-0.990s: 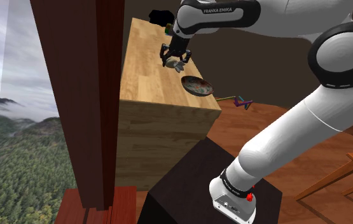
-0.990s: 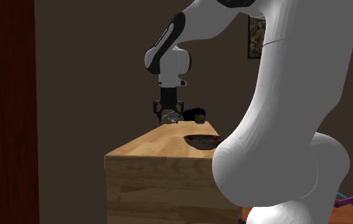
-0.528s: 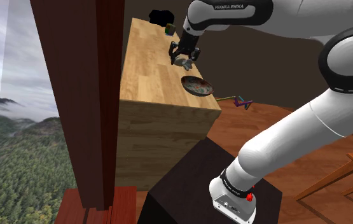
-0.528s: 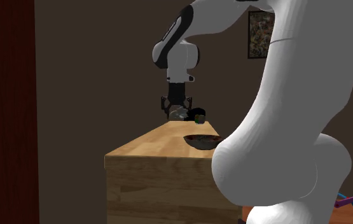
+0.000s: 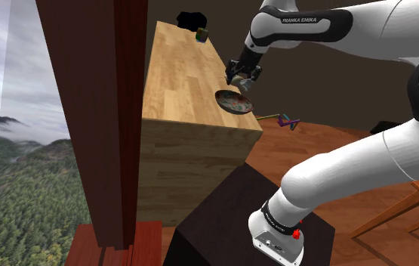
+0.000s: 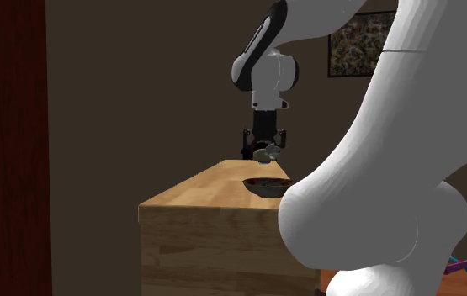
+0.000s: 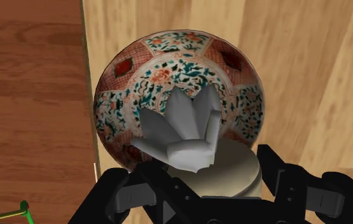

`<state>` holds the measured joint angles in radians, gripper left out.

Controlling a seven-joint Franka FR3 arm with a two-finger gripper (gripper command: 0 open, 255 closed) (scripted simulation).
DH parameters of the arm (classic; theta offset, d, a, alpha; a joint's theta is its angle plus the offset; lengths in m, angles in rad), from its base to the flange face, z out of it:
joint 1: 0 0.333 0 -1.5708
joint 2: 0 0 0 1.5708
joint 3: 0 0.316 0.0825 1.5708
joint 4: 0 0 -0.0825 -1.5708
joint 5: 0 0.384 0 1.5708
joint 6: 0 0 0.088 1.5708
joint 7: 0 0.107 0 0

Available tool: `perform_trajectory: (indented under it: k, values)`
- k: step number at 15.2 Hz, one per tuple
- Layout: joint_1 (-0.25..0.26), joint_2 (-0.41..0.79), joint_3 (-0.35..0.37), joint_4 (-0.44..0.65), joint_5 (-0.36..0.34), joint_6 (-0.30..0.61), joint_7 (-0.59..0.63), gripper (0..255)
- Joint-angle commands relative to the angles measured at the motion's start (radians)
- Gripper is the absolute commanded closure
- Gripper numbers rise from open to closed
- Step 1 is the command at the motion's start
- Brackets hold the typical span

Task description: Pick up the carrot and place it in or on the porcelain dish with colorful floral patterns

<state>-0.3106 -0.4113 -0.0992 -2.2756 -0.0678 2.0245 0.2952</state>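
Wooden counter [image 5: 177, 83]; carrot [image 7: 181, 130] above dish [image 7: 162, 70]

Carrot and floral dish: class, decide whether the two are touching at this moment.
Apart. The second exterior view shows the pale grey carrot, clasped in the gripper, hanging above the dish with a clear gap between them.

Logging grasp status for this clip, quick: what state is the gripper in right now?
Gripper: closed on the carrot, which is drawn pale grey, and holding it above the floral dish.
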Motion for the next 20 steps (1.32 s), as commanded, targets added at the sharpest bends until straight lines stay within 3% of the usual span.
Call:
perform_trajectory:
  k: [1, 12, 20]
  values:
    - [-0.01, -0.024, -0.017, -0.032, -0.006, 0.009, -0.024, 255]
    - [-0.012, 0.01, -0.024, -0.157, -0.01, 0.168, -0.021, 255]
    - [-0.012, 0.01, -0.024, -0.157, -0.01, 0.168, -0.021, 255]
